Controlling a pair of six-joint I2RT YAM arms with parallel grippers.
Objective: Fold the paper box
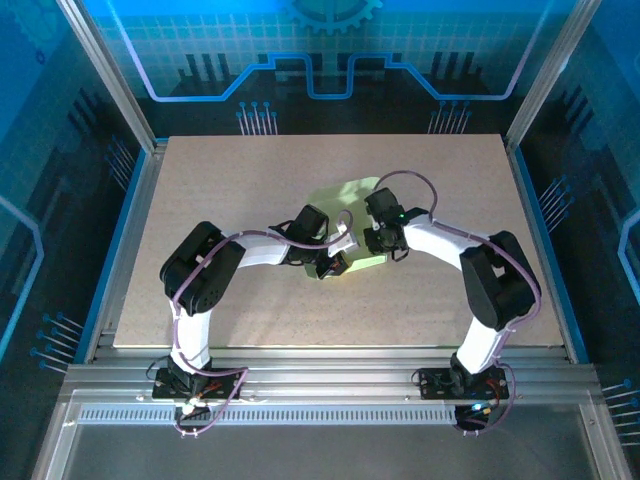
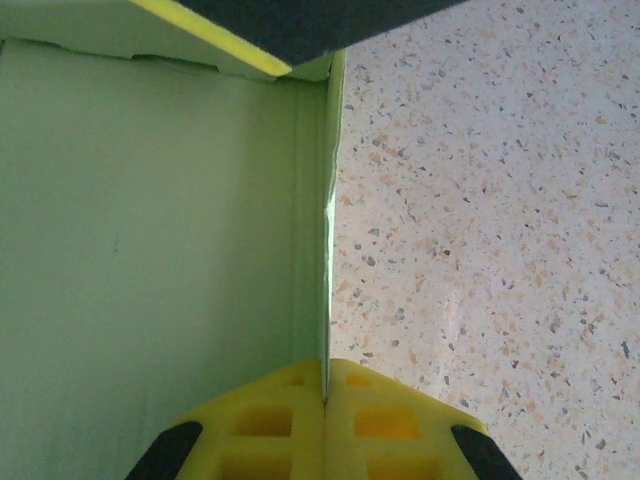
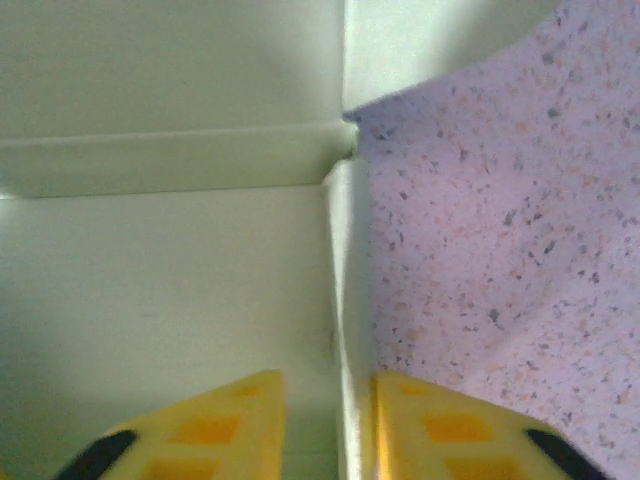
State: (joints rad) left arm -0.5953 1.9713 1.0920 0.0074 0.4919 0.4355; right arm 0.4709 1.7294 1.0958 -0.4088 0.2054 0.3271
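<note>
The speckled bench (image 1: pixel 250 190) is carrying the paper box (image 1: pixel 342 197) at its middle, lying between both arms and mostly hidden under them, so I cannot tell its long axis. The left end effector (image 2: pixel 325 388) is clamping one upright wall, while the right end effector (image 3: pixel 328 390) is standing apart around another wall's edge.

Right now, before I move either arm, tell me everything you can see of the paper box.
The paper box is pale lime-green thin card, plain and unmarked, partly folded: flat panels, creased walls standing up, one flap with a rounded edge. It sits in the middle of the table, between the arms. The left gripper is pinched shut on one upright wall's edge; the right gripper straddles another wall, jaws apart.
</note>
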